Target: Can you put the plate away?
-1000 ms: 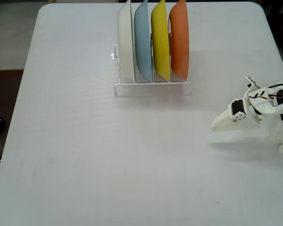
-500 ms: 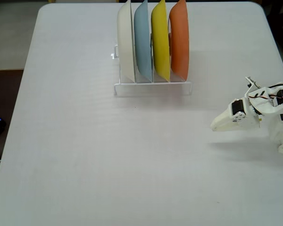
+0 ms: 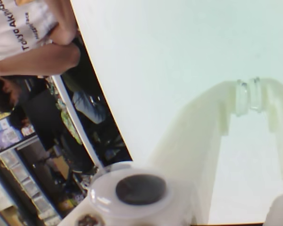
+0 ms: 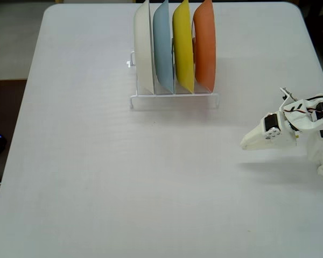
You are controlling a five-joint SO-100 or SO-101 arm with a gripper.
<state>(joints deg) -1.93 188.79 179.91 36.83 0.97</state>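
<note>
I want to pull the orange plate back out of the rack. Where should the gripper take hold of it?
Grip the orange plate by its thin rim at the top, coming down from above. It stands on edge in the rack, rightmost in the fixed view, with the yellow plate close beside it.

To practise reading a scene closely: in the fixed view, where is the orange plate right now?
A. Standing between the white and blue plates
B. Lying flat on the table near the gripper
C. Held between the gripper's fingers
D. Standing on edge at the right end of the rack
D: the orange plate stands on edge in the rack, right of the yellow plate, while the gripper is off to the right, holding nothing.
</note>
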